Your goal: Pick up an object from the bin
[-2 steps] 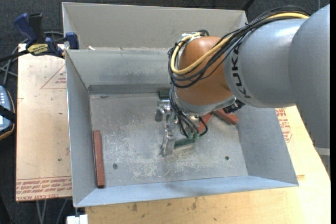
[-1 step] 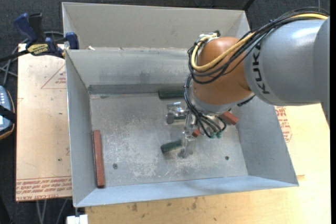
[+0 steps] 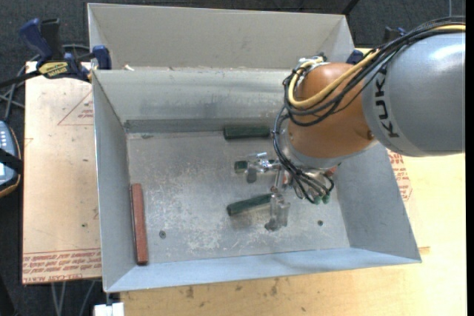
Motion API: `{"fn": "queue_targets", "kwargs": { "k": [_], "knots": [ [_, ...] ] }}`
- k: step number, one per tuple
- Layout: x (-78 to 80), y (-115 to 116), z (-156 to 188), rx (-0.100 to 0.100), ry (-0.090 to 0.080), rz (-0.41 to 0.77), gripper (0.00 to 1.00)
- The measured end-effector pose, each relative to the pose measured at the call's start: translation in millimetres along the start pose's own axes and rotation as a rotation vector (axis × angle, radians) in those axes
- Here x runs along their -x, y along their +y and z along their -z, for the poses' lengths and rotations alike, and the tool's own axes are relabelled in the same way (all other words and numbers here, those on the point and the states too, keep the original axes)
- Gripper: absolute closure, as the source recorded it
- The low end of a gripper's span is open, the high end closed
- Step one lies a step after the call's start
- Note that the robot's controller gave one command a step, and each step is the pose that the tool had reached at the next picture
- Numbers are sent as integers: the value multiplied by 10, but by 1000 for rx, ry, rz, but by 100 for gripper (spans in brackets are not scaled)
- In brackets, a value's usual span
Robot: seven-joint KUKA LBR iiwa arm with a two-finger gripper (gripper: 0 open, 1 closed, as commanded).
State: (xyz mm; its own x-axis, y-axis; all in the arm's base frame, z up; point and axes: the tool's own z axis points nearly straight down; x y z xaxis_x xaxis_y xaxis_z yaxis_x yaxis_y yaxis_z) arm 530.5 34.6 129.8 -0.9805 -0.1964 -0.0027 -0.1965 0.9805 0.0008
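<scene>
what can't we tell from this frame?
Camera view:
- Bin floor beneath the orange wrist cover: hidden by the arm.
- Dark green stick mid-bin: its right end runs up to the gripper; touching or apart is unclear.
- Small grey piece just behind that stick: too small to identify, possibly robot hardware.

Inside the bin (image 3: 111, 181), a long bar (image 3: 138, 224) lies beside the left wall, toward the front. One stick (image 3: 247, 132) lies against the back wall, right of centre. A second stick (image 3: 249, 205) lies mid-floor, its right end just beside the gripper (image 3: 278, 220).
</scene>
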Motion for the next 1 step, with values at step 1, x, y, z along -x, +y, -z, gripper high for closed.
{"fn": "queue_targets", "kwargs": {
  "k": [1],
  "knots": [
    [77,84,-550,0,-1,75,0]
  ]
}}
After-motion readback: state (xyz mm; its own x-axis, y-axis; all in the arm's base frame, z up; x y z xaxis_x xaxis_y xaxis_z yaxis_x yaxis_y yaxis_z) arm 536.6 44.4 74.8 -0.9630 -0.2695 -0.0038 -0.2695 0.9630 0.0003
